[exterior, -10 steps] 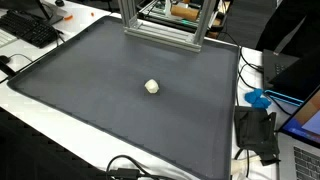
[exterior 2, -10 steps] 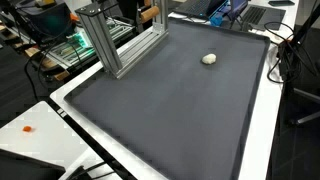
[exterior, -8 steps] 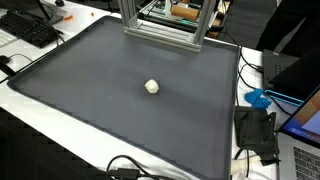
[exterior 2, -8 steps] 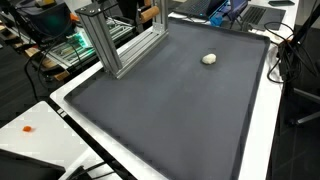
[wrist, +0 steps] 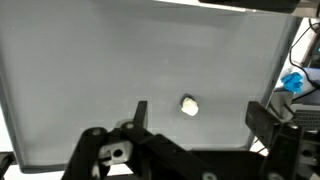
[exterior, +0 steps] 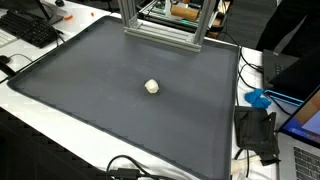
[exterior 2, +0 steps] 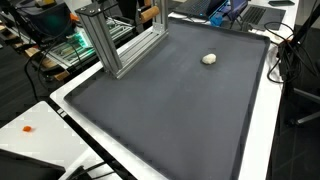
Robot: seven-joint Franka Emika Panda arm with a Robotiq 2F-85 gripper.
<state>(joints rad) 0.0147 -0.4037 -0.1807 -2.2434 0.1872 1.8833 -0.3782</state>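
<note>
At the bottom edge of the wrist view the pincer (wrist: 197, 112) comes in w/ its two dark fingers (wrist: 140, 112) set wide apart and nothing between them. It's high above the surface, touching nothing.

Straight ahead of the gap, well below it, lies a small whitish lump (wrist: 188, 104). It sits alone about mid-bench in both exterior views (exterior: 151, 86) (exterior 2: 209, 59), somewhat nearer the bench edge w/ the laptop (exterior: 305, 135) than the edge w/ the keyboard (exterior: 30, 28). The lump is nearly round. One exterior view shows it a bit wider than tall, but the long axis and which way it points can't be told for sure; too small.

Arm pose: only the pincer and its black mount show, in the wrist view. No part of the arm shows in the exterior views. The wrist cam looks down on the surface at a slant.

The lump rests on a dark grey mat (exterior: 90, 70) that covers most of the white bench (exterior: 55, 118). An aluminium frame (exterior: 165, 28) stands at the mat's far edge. Past the laptop-side edge lie a blue item (exterior: 258, 99) and a black box (exterior: 257, 132). Cables (exterior: 130, 168) loop at the near edge. Around it, a cluttered lab w/ desks and gear.
</note>
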